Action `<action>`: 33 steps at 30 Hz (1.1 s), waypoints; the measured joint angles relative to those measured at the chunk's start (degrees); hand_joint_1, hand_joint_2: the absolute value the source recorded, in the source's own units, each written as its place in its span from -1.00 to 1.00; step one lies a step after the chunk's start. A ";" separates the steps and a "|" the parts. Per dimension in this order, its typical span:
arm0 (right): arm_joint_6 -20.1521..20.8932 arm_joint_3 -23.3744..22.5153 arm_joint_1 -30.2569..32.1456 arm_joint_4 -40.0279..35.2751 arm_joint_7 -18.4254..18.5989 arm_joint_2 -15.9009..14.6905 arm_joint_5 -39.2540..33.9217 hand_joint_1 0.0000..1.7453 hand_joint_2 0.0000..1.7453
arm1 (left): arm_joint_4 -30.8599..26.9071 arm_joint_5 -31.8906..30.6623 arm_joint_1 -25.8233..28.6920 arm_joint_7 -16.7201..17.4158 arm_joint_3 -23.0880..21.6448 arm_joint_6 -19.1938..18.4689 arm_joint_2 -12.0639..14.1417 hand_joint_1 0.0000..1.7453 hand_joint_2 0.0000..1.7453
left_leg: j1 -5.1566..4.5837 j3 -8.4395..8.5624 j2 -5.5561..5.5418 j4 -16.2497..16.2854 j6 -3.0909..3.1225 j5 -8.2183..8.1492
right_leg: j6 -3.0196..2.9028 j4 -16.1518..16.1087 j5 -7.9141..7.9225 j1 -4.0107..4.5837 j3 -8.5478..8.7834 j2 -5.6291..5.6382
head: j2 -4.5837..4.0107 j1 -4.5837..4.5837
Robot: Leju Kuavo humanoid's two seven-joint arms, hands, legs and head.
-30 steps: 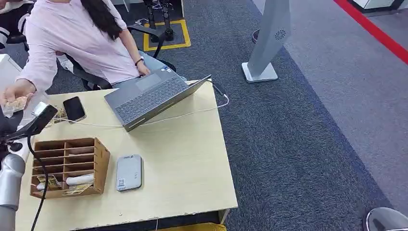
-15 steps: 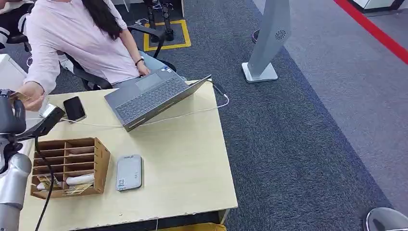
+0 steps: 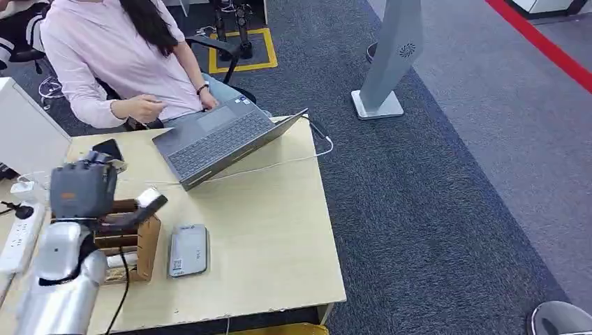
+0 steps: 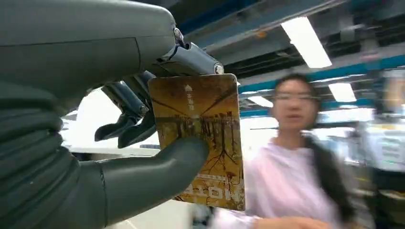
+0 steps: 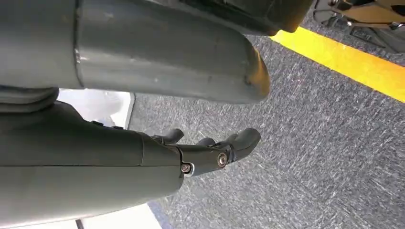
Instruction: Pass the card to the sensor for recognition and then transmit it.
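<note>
Above the wooden organizer (image 3: 143,241), left hand (image 3: 82,187) pinching the card (image 4: 200,138), right hand (image 5: 210,150) empty, fingers apart, laptop (image 3: 216,139) beyond

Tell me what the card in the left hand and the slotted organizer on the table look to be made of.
Card: likely glossy plastic; it is thin and stiff with a printed brown-gold picture, pinched flat in the left hand without bending. Slotted organizer: probably thin wood or fibreboard with a matte brown finish and flat, straight-cut panels; cardboard cannot be ruled out.
</note>
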 joint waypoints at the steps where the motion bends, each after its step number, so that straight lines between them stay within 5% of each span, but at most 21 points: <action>1: -0.15 -0.13 0.01 0.02 0.00 0.04 -0.04 -1.00 -1.00 | -2.10 -0.09 1.15 0.46 -2.51 -0.55 -0.46 1.00 1.00 | -0.01 0.00 0.02 0.00 0.04 -0.02 | 0.02 0.00 0.01 0.00 0.00 0.01 | 0.00 0.04; 5: -0.57 -0.31 0.08 0.15 -0.02 0.09 0.37 -1.00 -1.00 | -7.39 0.89 3.28 1.05 -8.36 -1.35 -1.22 1.00 1.00 | 0.01 0.01 0.00 0.03 0.04 -0.02 | 0.03 0.00 0.02 -0.03 -0.01 -0.02 | 0.00 0.02; 12: -1.42 -0.44 0.11 0.17 -0.35 0.13 -0.11 -1.00 -1.00 | -11.75 2.06 5.71 0.77 -12.25 -4.30 -1.42 1.00 1.00 | 0.06 0.04 0.00 0.01 0.00 0.02 | 0.02 0.03 0.02 0.01 -0.01 0.00 | 0.00 0.00; 18: -1.60 -1.42 0.15 0.20 -0.15 0.42 -1.20 -1.00 -1.00 | -11.90 -0.41 8.77 3.43 -14.87 -12.41 -1.31 1.00 1.00 | 0.05 0.00 0.00 0.00 0.00 0.01 | 0.02 0.03 0.01 0.01 -0.01 -0.01 | 0.00 0.00; 33: -2.40 -4.24 0.19 0.20 0.79 1.05 -3.32 -1.00 -1.00 | -11.03 -4.87 17.16 9.62 -20.95 -15.39 0.42 1.00 1.00 | 0.06 0.01 0.00 0.00 0.03 0.00 | 0.03 0.02 0.01 0.01 -0.01 -0.01 | 0.00 -0.02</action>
